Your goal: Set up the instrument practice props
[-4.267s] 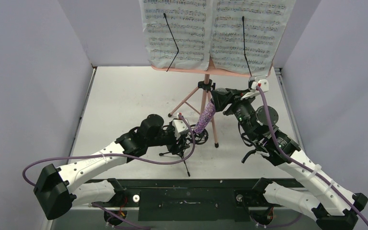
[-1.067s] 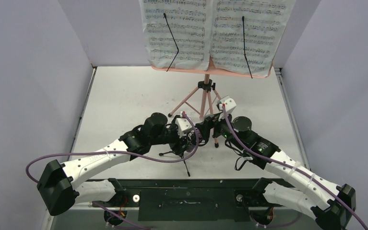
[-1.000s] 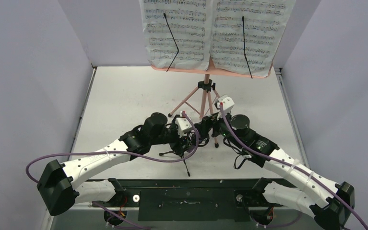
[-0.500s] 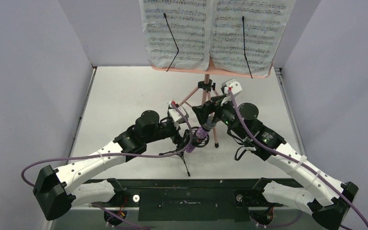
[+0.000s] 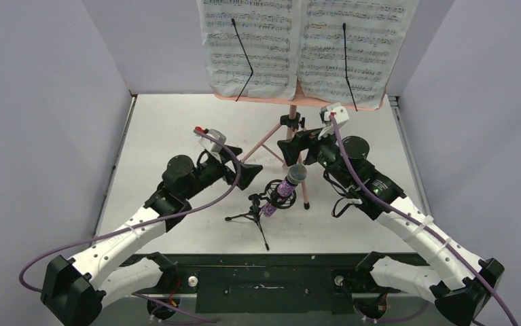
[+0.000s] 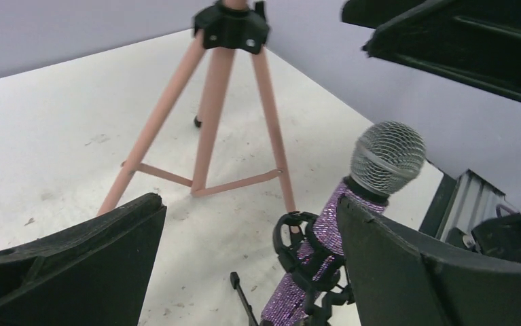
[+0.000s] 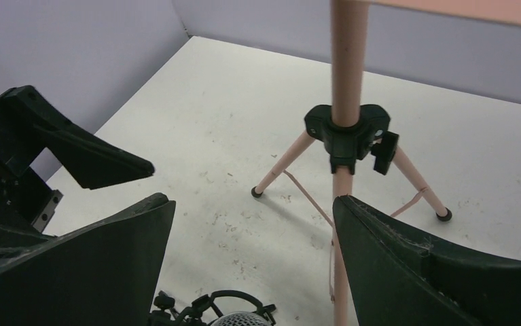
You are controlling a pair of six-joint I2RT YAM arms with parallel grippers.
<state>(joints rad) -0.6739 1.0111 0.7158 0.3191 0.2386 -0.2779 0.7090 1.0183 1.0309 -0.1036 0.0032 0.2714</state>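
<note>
The purple glitter microphone (image 5: 286, 186) with its grey mesh head sits tilted in the ring mount of the small black tripod mic stand (image 5: 257, 212); it also shows in the left wrist view (image 6: 339, 231). The pink music stand (image 5: 290, 139) stands behind it, holding the white sheet-music pages (image 5: 305, 47). My left gripper (image 5: 250, 165) is open and empty, left of the microphone. My right gripper (image 5: 286, 148) is open and empty, just above and behind the mesh head (image 7: 244, 319).
The pink stand's tripod legs (image 6: 203, 122) spread across the table behind the mic stand, one foot close to the ring mount. Grey walls (image 5: 54, 102) close in the left, right and back. A dark rail (image 5: 264, 278) runs along the near edge.
The right gripper lowered the microphone into the ring mount, let go and rose back toward the pink stand. The left gripper released the mic stand and rose away from it.
</note>
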